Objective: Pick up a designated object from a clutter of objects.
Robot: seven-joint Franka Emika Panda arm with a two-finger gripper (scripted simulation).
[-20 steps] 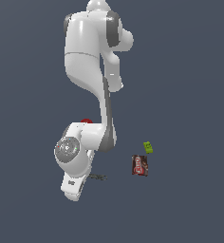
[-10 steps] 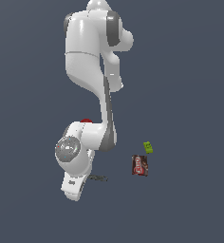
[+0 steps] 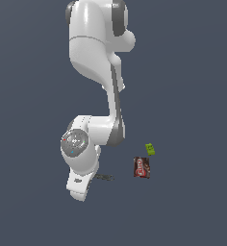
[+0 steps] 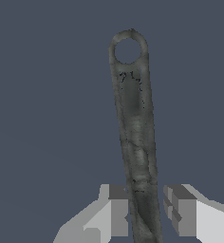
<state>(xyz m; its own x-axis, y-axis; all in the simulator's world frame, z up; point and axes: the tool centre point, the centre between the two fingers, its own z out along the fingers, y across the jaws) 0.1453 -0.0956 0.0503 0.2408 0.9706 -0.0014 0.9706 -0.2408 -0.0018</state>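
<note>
We see the white arm folded down low over the dark grey worktop, its wrist housing hiding most of the claw in the exterior view. In the wrist view the claw straddles the wrench: one finger sits right against one side of the shaft, the other finger sits against the opposite side, so we read the claw as closed on the handle and holding the wrench. The wrench is held up off the worktop, running straight away from the claw, its ring-hole end farthest out; the jaw end is out of frame below the fingers. In the exterior view only a short dark bit of the wrench pokes out just beside the wrist. The brown-red packet lies flat, clear of the claw, off toward the exterior view's right. The small green block sits just beyond the packet, near it but apart, farther from the claw still. We cannot make out any red ball in either view.
</note>
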